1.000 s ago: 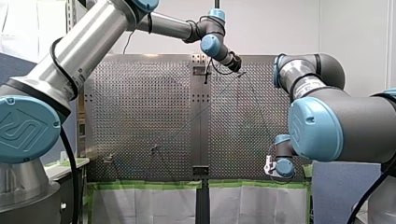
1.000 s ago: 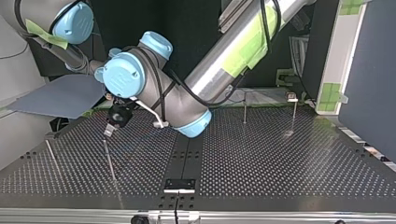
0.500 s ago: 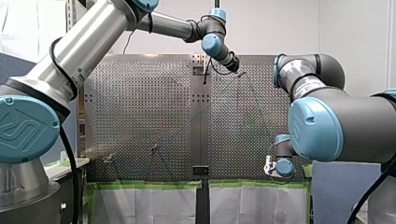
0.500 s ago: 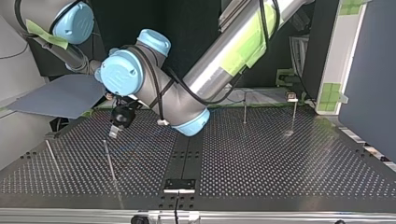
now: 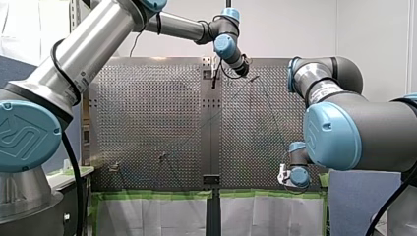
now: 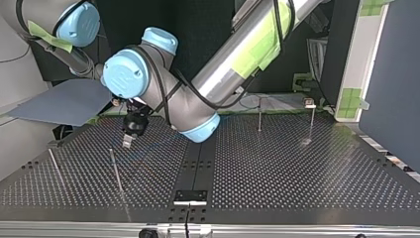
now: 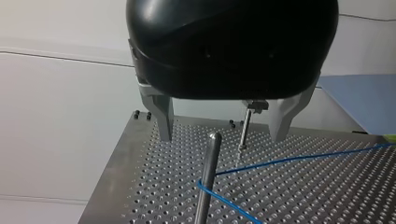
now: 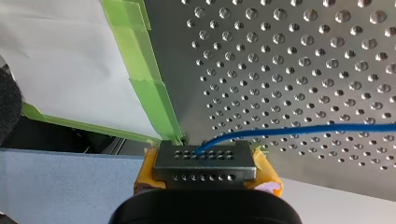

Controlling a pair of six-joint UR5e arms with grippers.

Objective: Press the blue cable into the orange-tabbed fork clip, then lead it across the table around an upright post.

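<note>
Perforated metal covered the whole desk [image 7: 135,196], and on it the routing looked mostly finished. The blue cable [image 7: 299,160] already bent around 1 upright post [image 7: 208,172], touching it high on the shaft and leaving it in 2 strands, 1 running far across the holes and 1 coming back toward the camera. My left claw [image 7: 220,139] hung just above and behind that post with its 2 metal fingers [image 7: 163,120] spread wide and nothing between them, so it had no hold on the cable. My right claw [image 8: 204,158] sat at the desk's edge beside the green tape [image 8: 149,93]. Its yellow pads [image 8: 267,173] were drawn together, and the cable ran out from between them over the holes, so it appeared clamped on the cable's end. The orange-tabbed fork clip did not show plainly in any view. A second thin post [image 7: 243,133] with a small fitting on top stood beyond the first, apart from the cable, and I could not tell what it was. I judged the lead around the post done, the press into the clip unconfirmed, and little left beyond checking that seat and freeing the held end.
</note>
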